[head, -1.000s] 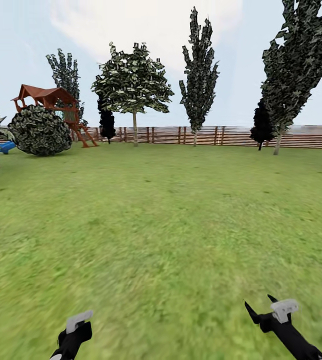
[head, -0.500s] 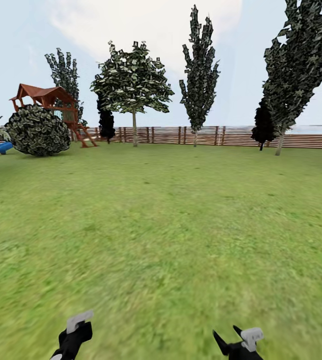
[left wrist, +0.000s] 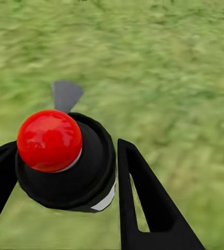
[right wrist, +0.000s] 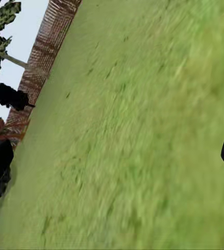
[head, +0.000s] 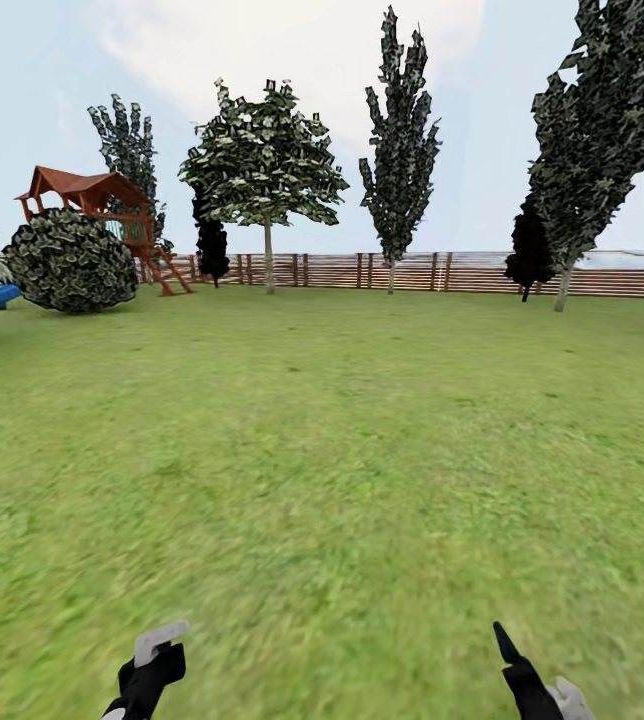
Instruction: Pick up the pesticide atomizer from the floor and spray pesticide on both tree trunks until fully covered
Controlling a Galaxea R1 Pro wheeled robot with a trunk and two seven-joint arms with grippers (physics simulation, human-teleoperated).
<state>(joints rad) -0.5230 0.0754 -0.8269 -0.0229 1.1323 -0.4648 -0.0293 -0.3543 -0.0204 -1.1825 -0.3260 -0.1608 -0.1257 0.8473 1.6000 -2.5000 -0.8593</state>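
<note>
Carrying atomizer [left wrist: 65,156] clamped in my left tool [left wrist: 60,172]; right tool [head: 527,675] state unclear. Judgement: steer toward broad-crowned tree [head: 265,170], keep nozzle forward, stop near trunk [head: 268,255].

Green lawn [head: 342,450], brown slatted fence [head: 412,270], red-capped black atomizer [left wrist: 65,156], black jaws.

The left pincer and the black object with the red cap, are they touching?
Touching. In the left wrist view the black object with the red cap sits between the left pincer fingers, both pressed against its body with no gap.
</note>
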